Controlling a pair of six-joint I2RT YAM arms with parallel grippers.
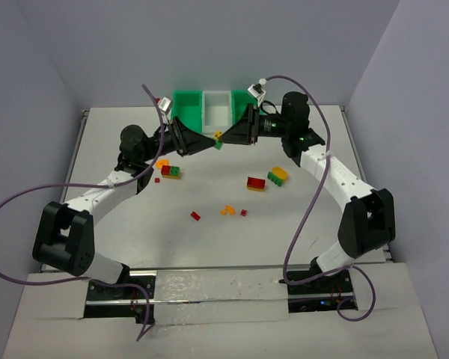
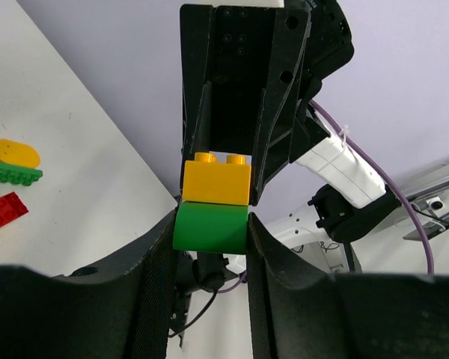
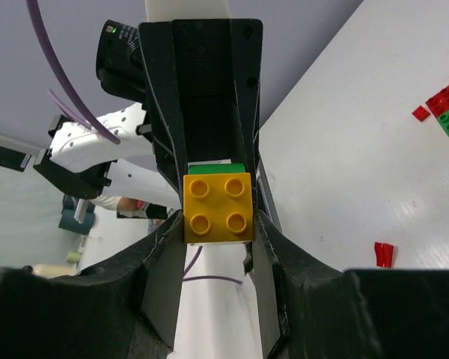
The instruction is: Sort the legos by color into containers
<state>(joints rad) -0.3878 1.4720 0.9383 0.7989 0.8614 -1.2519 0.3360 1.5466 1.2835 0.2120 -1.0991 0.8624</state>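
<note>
Just before the white bin [image 1: 216, 112], our left gripper [image 2: 210, 238] pinches the green brick [image 2: 209, 224], jaws narrow. Stacked on it, the yellow brick [image 3: 217, 202] sits clamped in our right gripper [image 3: 217, 228]. Both arms reach nose to nose; we judge the seam lies crosswise between them.

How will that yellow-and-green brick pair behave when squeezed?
Probably stiff: the yellow brick shows crisp square edges in the right gripper. The green piece looks rounded and glossy, so it may twist in the left gripper.
</note>
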